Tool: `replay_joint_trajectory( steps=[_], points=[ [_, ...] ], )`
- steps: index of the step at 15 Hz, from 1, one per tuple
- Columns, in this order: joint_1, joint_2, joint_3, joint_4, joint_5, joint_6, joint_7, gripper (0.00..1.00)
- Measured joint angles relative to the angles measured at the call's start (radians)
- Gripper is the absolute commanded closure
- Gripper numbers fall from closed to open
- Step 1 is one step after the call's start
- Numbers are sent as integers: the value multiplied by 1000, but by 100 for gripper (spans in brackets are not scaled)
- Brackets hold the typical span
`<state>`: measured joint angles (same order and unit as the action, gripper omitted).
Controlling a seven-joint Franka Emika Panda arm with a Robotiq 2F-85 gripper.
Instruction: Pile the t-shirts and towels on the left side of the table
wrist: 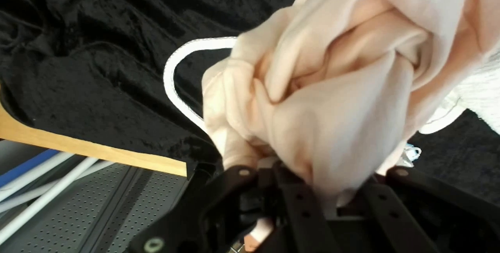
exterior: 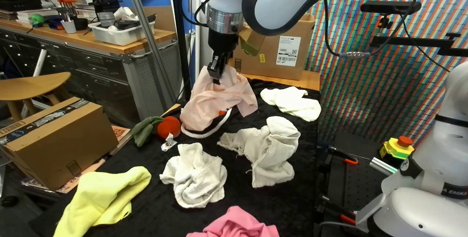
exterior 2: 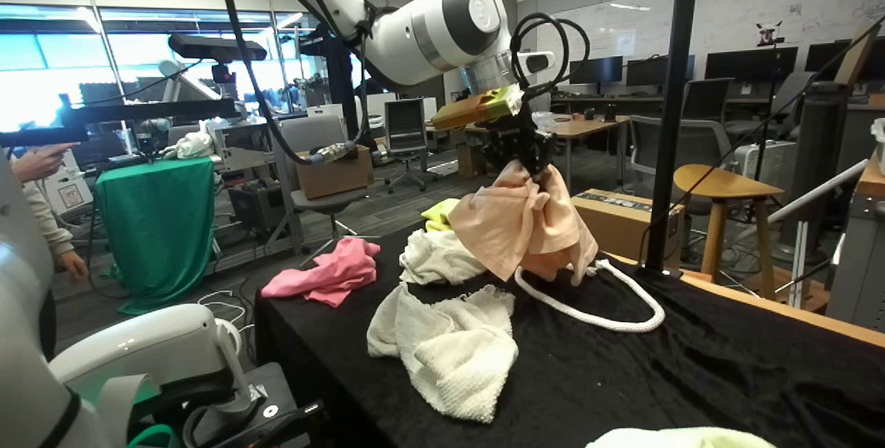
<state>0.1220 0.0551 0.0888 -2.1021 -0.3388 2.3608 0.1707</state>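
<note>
Pink cloth (exterior: 236, 226) lay nearest the camera in an exterior view, crumpled on the black table (exterior 2: 622, 386), cut off by the bottom edge. Gripper (exterior 2: 532, 174) was over the table, fingers almost together, pinching a bunched fold of the peach cloth (exterior 2: 529, 227). Rest of that cloth hung down loose and creased; couldn't tell if its lower end touched the tabletop. White cord (wrist: 169, 75) lay looped on the table, partly hidden behind that cloth in the wrist view. Other cloths lay spread out, each crumpled: bright yellow cloth (exterior: 106, 195) near the cardboard box (exterior: 58, 140), white towel (exterior: 195, 178) between the bright yellow cloth and the cream cloth (exterior: 272, 149), pale yellow-green cloth (exterior: 292, 102) beyond the cream cloth in an exterior view. Red round thing (exterior: 169, 125) and dark green soft item (exterior: 142, 131) sat side by side near the white cord.
</note>
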Motion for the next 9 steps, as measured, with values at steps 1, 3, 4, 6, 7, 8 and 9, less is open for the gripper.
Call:
replay_joint_trajectory(
  steps=[1,3,4,6,7,8,9],
  points=[
    [0,4,0,-1,-27,0,25,45],
    [0,13,-3,-1,-80,-2,75,29],
    [0,18,-6,-1,-102,-4,97,22],
    [-1,26,-11,-1,-138,-9,133,5],
    [-1,28,-14,-1,-152,-16,148,0],
    [-1,30,-16,-1,-158,-25,160,0],
    [-1,31,-18,-1,-159,-40,170,0]
  ],
)
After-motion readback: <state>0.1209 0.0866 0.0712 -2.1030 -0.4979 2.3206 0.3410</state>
